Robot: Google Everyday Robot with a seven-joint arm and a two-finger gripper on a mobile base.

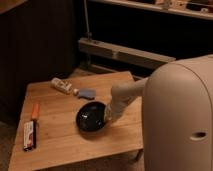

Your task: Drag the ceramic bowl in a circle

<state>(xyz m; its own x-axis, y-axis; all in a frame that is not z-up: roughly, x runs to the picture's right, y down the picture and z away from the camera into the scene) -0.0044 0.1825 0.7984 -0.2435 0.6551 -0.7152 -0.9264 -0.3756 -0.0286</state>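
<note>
1. End effector (109, 116): at the bottom of the pale arm (128, 92), which reaches down and left from the big white robot body (181, 120). It sits at the right-hand rim of the ceramic bowl (91, 118) and seems to touch it. It is closed, but I cannot tell whether it is gripping the rim.

2. Ceramic bowl: glossy black, upright, near the middle of the wooden bench (70, 148), a little right of centre.

3. Step in hand, as I judge it: dragging the bowl round its loop.
- I would keep the height steady so the bowl slides flat and does not tip on its rim.
- I would press lightly and move slowly. The glaze looks slick and the contact is on one side only, so the bowl could spin or slip free.
- I would keep the circle small and centred on bare wood.

4. Grey-blue lump (86, 93): just behind the bowl and close to it. This is the likeliest thing to be bumped on the far side of the loop.

5. White bottle (61, 85): lying on its side, beyond the lump towards the back left. A small circle clears it.

6. Orange stick (35, 110): left of the bowl, well apart.

7. Flat dark-and-white packet (30, 135): front left, near the edge, well apart.

8. Bench edges: the front edge is near the bowl and the right edge lies under the arm, so a wide swing that way risks the bowl overhanging.

9. Pale rail (125, 53): behind the bench, out of the way.
</note>
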